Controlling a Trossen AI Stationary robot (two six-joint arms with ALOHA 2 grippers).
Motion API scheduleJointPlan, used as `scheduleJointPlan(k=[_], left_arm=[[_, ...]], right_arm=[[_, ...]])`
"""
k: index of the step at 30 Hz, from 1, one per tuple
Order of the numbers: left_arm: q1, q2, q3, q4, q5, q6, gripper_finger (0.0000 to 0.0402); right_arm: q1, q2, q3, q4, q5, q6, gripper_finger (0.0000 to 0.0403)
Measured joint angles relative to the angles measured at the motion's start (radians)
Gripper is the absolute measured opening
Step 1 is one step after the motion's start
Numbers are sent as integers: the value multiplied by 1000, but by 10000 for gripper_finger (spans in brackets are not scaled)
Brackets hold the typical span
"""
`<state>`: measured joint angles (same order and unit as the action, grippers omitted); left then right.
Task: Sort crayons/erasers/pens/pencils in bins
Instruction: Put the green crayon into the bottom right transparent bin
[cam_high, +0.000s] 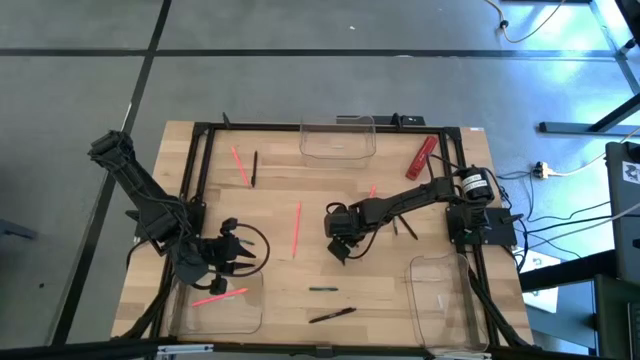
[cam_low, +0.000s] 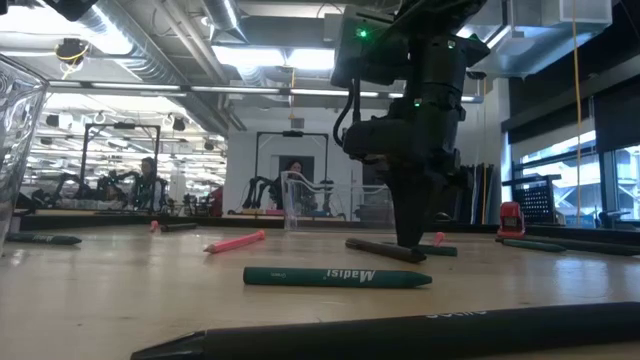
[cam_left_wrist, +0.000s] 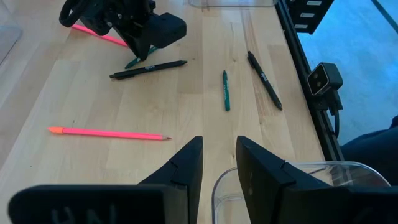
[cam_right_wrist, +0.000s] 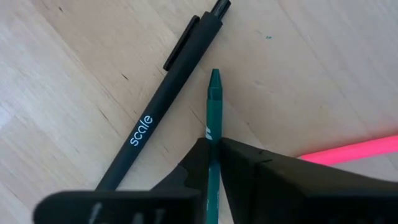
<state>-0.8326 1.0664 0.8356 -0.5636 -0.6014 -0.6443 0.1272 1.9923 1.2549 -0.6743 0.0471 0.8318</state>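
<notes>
My right gripper (cam_high: 340, 247) stands mid-table, pointing down, shut on a dark green crayon (cam_right_wrist: 214, 93). The crayon lies beside a black pen (cam_right_wrist: 161, 106) printed "scale". A pink pencil (cam_right_wrist: 348, 151) lies close by. My left gripper (cam_left_wrist: 217, 165) hangs open above the rim of the near-left bin (cam_high: 222, 308), which holds a pink pencil (cam_high: 220, 296). Another green crayon (cam_high: 322, 289) and a black pen (cam_high: 332, 314) lie toward the near edge. Pink pencils (cam_high: 296, 228) (cam_high: 240, 165) and a black pen (cam_high: 254, 168) lie farther back. My right gripper pinches the green crayon's wrapped shaft (cam_right_wrist: 213, 138) between its two fingers, back from the pointed tip (cam_right_wrist: 215, 78). The fingers come from above, pointing down, and lie across the crayon. The crayon lies about level on the table next to the black pen.
An empty clear bin (cam_high: 338, 138) stands at the far edge and another (cam_high: 445, 300) at the near right. A red oblong block (cam_high: 421, 157) lies at the far right. A black frame (cam_high: 200, 160) borders the table. A green crayon and a black pen lie between the near bins.
</notes>
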Motion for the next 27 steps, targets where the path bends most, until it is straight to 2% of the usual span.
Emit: scheduleJointPlan(k=[9,18,27], left_arm=[[1,0,0,0,-18,1,89],[1,0,0,0,-20,1,89],[1,0,0,0,-20,2,89]], right_arm=[[-1,0,0,0,-14,4,29],[-2,0,0,1,-30,82,31],[-1,0,0,1,-36,68,28]])
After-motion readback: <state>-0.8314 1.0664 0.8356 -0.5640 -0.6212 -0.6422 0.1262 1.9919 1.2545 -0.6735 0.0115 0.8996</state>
